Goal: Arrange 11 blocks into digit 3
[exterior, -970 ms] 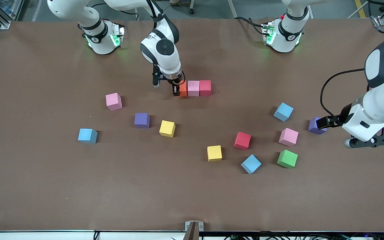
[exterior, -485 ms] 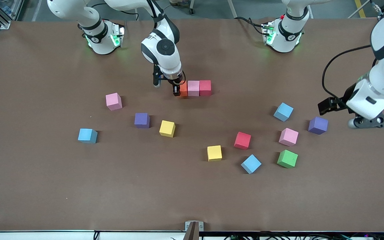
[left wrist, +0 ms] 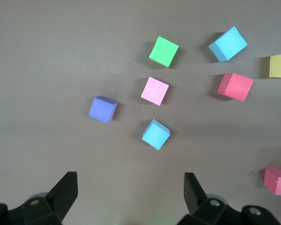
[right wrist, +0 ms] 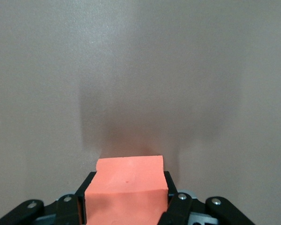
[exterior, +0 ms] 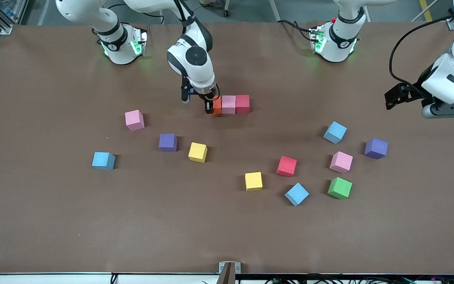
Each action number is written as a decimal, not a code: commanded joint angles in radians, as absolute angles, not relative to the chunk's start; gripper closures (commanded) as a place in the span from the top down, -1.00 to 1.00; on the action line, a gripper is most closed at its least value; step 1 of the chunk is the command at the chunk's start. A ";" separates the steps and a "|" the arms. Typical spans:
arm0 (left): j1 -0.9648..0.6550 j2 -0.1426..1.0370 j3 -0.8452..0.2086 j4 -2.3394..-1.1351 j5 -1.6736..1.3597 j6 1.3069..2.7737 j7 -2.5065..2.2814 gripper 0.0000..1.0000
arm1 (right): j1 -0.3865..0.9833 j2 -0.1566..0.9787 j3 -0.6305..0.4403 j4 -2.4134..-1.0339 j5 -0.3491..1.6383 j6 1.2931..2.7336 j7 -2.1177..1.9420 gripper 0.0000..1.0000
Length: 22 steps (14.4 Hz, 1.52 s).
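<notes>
Front view shows my right gripper (exterior: 210,107) clamped on the matte orange cube (exterior: 216,105), seated against the pink cube (exterior: 229,104) and red cube (exterior: 242,103): one bar formed. Eleven blocks remain scattered. My left gripper (exterior: 395,97) moves up and away, fingers apart.

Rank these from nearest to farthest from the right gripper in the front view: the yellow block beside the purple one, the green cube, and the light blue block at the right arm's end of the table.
From the right gripper, shut on the orange block:
1. Yellow block, beside the purple block, nearer the camera.
2. Light blue block, toward the right arm's end.
3. Green cube, toward the left arm's end.
</notes>
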<state>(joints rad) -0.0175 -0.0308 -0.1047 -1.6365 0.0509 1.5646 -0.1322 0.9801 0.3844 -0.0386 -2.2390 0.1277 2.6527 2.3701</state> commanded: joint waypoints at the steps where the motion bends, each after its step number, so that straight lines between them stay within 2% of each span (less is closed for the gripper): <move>1: -0.028 -0.069 -0.089 -1.660 0.037 1.551 -0.116 1.00 | 1.005 0.422 -0.044 -2.215 0.141 2.663 2.390 -0.81; 2: -0.032 -0.069 -0.092 -1.658 0.034 1.548 -0.120 1.00 | 1.005 0.422 -0.044 -2.215 0.141 2.663 2.390 -0.73; 3: -0.031 -0.071 -0.094 -1.658 0.034 1.545 -0.120 1.00 | 1.003 0.422 -0.046 -2.215 0.141 2.660 2.388 -0.42; 5: -0.031 -0.072 -0.095 -1.652 0.034 1.534 -0.120 1.00 | 1.003 0.422 -0.046 -2.214 0.141 2.657 2.381 0.76; 6: -0.031 -0.072 -0.095 -1.652 0.034 1.534 -0.120 1.00 | 1.003 0.422 -0.046 -2.214 0.140 2.654 2.378 1.00; 16: -0.026 -0.071 -0.094 -1.634 0.008 1.531 -0.121 1.00 | 1.000 0.408 -0.048 -2.214 0.133 2.631 2.352 1.00; 22: -0.028 -0.067 -0.094 -1.634 0.008 1.531 -0.118 1.00 | 0.996 0.332 -0.051 -2.214 0.132 2.531 2.318 1.00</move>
